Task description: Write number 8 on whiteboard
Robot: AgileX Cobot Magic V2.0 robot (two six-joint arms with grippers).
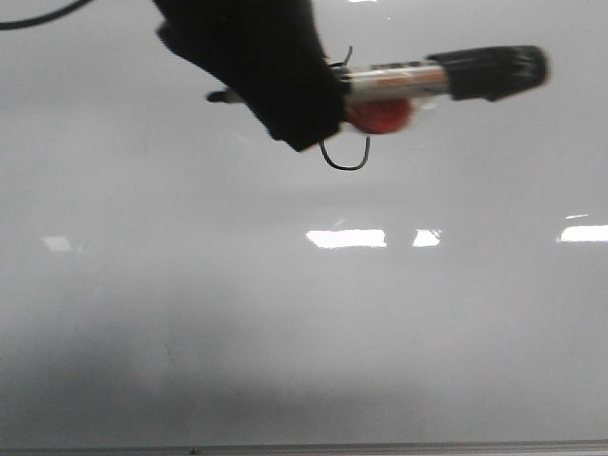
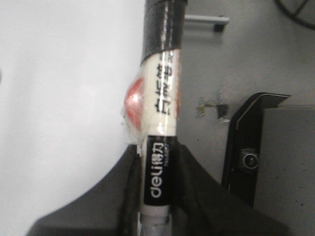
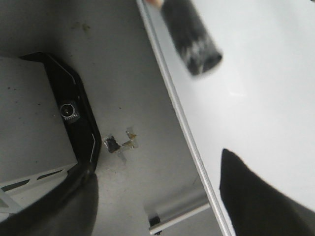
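The whiteboard fills the front view, with a thin metal bottom edge. My left gripper is at its top centre, shut on a white-and-black marker that lies sideways, its black end to the right and a red blob under its middle. Of the number 8, only a thin black lower arc and a small upper stroke show; the rest is hidden behind the gripper and marker. In the left wrist view the fingers clamp the marker. My right gripper is open and empty beside the whiteboard's edge.
Bright rectangular light reflections lie across the board. A black cable crosses the top left corner. Off the board, on the grey surface, stand a black housing, tape scraps and a metal bracket.
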